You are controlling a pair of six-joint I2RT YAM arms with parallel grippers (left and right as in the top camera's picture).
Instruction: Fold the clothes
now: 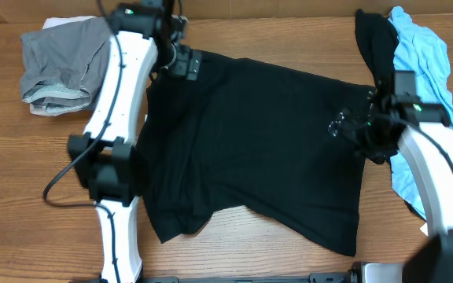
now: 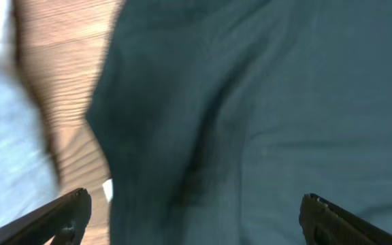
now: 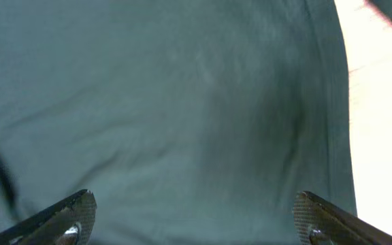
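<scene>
A black T-shirt lies spread flat across the middle of the wooden table. My left gripper hovers over its far left corner, jaws wide open and empty; in the left wrist view the dark cloth fills the frame, with its left edge against the wood. My right gripper is over the shirt's right side, open and empty; the right wrist view shows the cloth close below, its edge at the right.
A grey garment lies crumpled at the far left corner. A light blue garment and another black one are piled at the right edge. A black cable loops beside the left arm.
</scene>
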